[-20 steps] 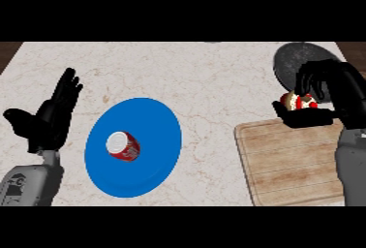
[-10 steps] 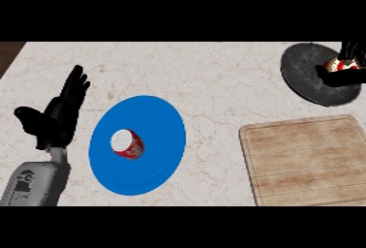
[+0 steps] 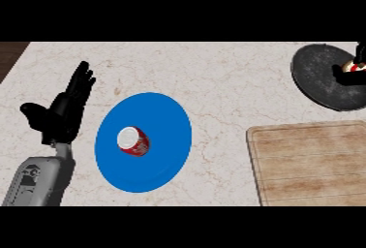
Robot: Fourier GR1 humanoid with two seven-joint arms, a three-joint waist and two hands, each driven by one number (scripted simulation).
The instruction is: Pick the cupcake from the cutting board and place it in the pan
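Wooden cutting board (image 3: 311, 164), at the counter's (image 3: 229, 72) right front edge, now lies bare; a second ago the cupcake (image 3: 355, 68) was being lifted just above its far edge. The cupcake has since been carried to the dark pan (image 3: 325, 82) in the far right corner and sits over the pan's right side. The right hand (image 3: 350, 79), mostly cut off by the view's edge, is still curled round it. Judgement: transfer done, release outstanding. The left hand (image 3: 64, 109) rests open, fingers up, near the left edge, beside the blue plate (image 3: 160, 116) bearing a red cup (image 3: 133, 141).

counter (image 3: 236, 77): pale veined marble, smooth | cutting board (image 3: 311, 167): grained wood, matt | pan (image 3: 322, 77): dark, matt | plate (image 3: 160, 164): blue, smooth
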